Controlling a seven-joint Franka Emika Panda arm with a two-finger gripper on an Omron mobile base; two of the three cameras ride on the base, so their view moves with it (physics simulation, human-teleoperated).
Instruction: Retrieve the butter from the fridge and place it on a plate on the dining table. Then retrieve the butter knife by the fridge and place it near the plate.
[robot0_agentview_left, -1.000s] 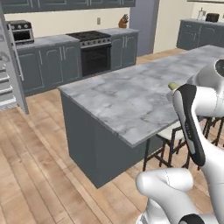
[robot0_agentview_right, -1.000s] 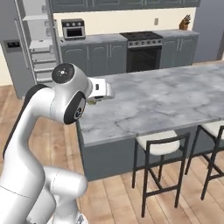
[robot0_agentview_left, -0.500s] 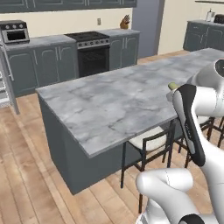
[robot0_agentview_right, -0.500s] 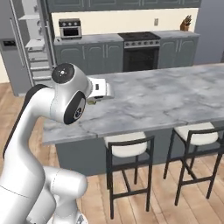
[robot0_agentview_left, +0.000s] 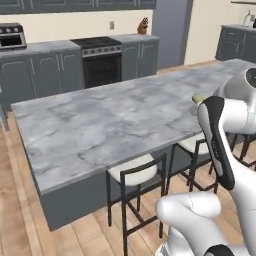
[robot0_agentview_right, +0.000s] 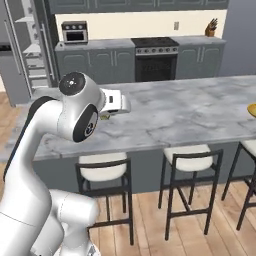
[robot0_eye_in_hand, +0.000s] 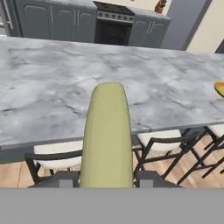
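Claw (robot0_eye_in_hand: 106, 181) is clamped on the butter (robot0_eye_in_hand: 107, 135), its long axis pointing straight out over the counter (robot0_eye_in_hand: 52, 96). Plate (robot0_eye_in_hand: 219, 89) sits far right on that counter, so that's the way to go.

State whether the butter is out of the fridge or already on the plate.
Out, not yet plated: the butter sits between the gripper's fingertips short of the dining table; the plate's edge lies far off.
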